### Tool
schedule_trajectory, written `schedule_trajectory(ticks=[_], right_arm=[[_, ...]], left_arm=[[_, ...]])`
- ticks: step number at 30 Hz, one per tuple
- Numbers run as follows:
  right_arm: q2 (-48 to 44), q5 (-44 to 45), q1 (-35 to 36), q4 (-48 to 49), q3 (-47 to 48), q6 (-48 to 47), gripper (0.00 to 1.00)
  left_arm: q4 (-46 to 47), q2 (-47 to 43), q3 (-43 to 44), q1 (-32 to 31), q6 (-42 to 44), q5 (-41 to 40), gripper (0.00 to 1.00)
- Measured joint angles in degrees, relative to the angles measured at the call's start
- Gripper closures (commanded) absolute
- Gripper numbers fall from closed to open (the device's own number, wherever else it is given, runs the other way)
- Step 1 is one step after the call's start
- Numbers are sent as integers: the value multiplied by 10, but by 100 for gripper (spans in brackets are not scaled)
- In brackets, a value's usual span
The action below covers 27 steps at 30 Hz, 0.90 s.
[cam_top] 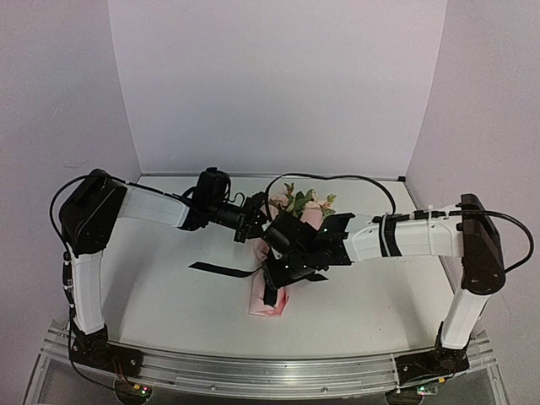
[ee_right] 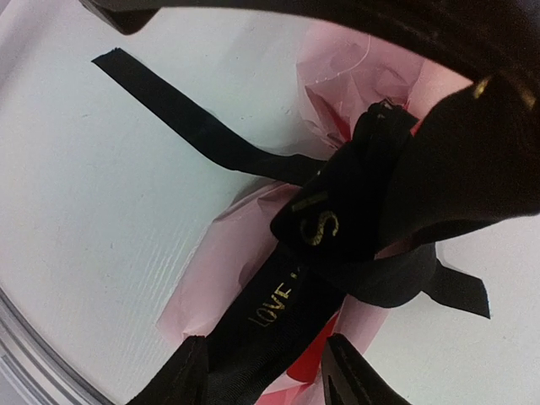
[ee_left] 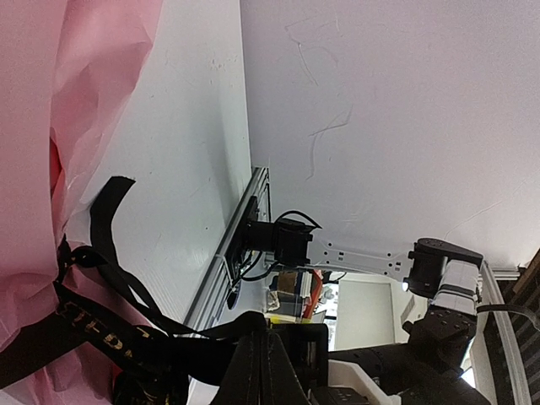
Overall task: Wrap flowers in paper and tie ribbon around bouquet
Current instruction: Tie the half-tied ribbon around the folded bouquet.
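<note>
Two arm bases sit on the aluminium rail (cam_top: 253, 371) at the near edge; just beyond it, on the white table (cam_top: 160, 295), lies the bouquet (cam_top: 270, 304), narrow end toward the rail, wide end away. Its pink paper (ee_right: 228, 253) is crinkled and lies flat on the tabletop. The black ribbon (cam_top: 221, 268) goes round the paper approx mid-length and is knotted there; one loose tail lies flat on the table out to the left of the bouquet, and a short tail pokes out the other side. The right wrist cam shows gold lettering on the ribbon, "LOVE" readable on one strand. The right gripper (ee_right: 266, 380) hangs over the bouquet's middle and hides it from above; its fingers stand apart w/ the lettered strand running btwn them, and pink shows in the gap beside one finger, so they are not clamped. The left gripper (cam_top: 251, 224) comes in from the left, a bit farther back, close beside the paper; its fingers are closed, and in the left wrist cam taut ribbon strands run from the knot straight into them, so it grips the ribbon. Farther on, the flowers (cam_top: 305, 202) (pale pink and cream blossoms w/ green leaves) stick out of the wide end, past both grippers. Behind them is the plain white back wall (cam_top: 278, 84).
</note>
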Motion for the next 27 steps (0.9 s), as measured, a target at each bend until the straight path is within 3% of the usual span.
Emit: schedule_trajectory(ticks=[4,7,15,27], right_arm=[[6,-2,0,15,-3,0,75],[6,-2,0,25,-5,2,81],[-2,2,0,31,-7,2,94],[-59,12,-28,-26,-7,1,100]], left_arm=[[-1,0,0,2,10,0,100],[0,0,-3,4,14,0,100],[-8,0,-20,10,31,-4,100],[-33,-17,-53,34,66,-25,100]])
